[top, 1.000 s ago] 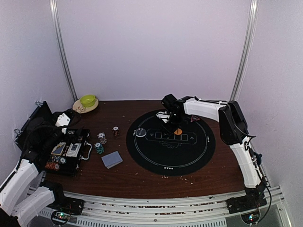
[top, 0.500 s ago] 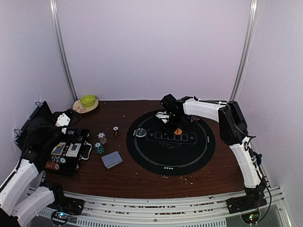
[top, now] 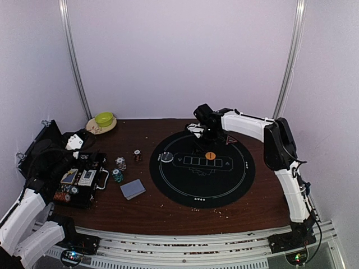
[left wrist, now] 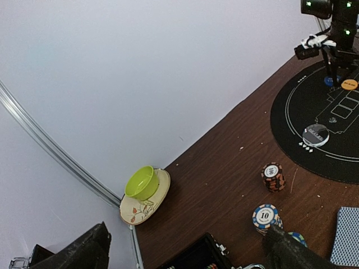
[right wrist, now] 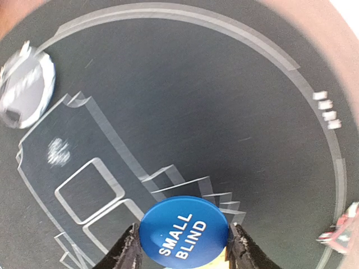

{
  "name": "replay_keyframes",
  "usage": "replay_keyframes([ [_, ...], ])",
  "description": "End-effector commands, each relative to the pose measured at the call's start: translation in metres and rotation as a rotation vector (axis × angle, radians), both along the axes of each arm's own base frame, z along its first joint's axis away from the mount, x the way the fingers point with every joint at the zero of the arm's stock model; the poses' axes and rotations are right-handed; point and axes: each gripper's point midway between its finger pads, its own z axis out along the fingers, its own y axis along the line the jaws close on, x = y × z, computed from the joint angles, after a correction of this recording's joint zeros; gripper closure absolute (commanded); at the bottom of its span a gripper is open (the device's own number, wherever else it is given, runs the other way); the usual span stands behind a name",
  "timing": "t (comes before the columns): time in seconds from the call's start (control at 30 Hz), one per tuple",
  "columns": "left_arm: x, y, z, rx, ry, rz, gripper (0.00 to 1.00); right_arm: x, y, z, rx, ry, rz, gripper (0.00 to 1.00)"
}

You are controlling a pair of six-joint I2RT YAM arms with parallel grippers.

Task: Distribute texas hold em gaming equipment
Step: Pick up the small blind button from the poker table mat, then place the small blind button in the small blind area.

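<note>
Overhead, the right hand point(top: 205, 137) hides its load at frame centre, just above the orange disc point(top: 210, 155) on the black mat point(top: 190, 188). Left wrist view: left hand point(left wrist: 188, 235) spread, fingers point(left wrist: 84, 252) cropped at bottom. Right wrist view: fingers point(right wrist: 126, 252) pinch the blue disc point(right wrist: 184, 232), lower edge cropped.

Back wall point(top: 179, 56): plain white with a faint lilac cast, evenly lit, no hard shadows. Left side wall point(top: 28, 67) and right side wall point(top: 334, 84) have the same finish. 2 aluminium uprights lean at the back corners: left upright point(top: 76, 61), right upright point(top: 288, 61). Bench point(top: 168, 212): dark brown wood grain, scattered with pale specks. Ribbed metal rail point(top: 185, 247) runs along its near edge.
</note>
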Motion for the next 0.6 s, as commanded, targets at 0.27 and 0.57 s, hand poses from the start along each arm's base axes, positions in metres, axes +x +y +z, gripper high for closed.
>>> replay_keyframes([
  [0.27, 0.003, 0.004, 0.004, 0.017, -0.039, 0.02, 0.02, 0.08, -0.03, 0.068, 0.072, -0.254, -0.151, 0.51],
  [0.57, 0.006, 0.006, 0.003, 0.022, -0.033, 0.033, 0.02, 0.102, -0.032, 0.038, 0.093, -0.263, -0.176, 0.52],
])
